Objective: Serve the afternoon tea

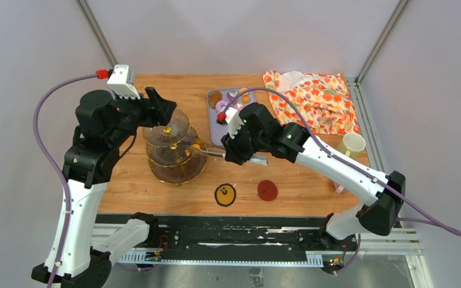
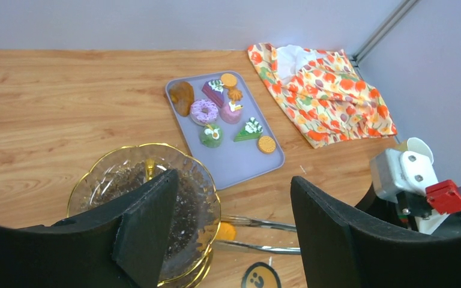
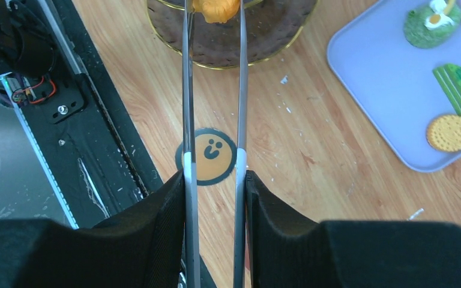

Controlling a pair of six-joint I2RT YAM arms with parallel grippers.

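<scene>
At the stand's (image 1: pixel 177 173) right rim, an orange pastry (image 3: pixel 216 9) sat pinched between the tips of the tongs (image 3: pixel 240 90); which tier it was over could not be told. The right gripper (image 3: pixel 215 198) was clamped on the tongs' arms, while the left gripper (image 2: pixel 231 204) hung spread wide above the stand, grasping nothing. Other pastries (image 2: pixel 204 111) lay on the tray (image 2: pixel 240 162) behind, with a mug (image 1: pixel 352 144) well off to the right.
</scene>
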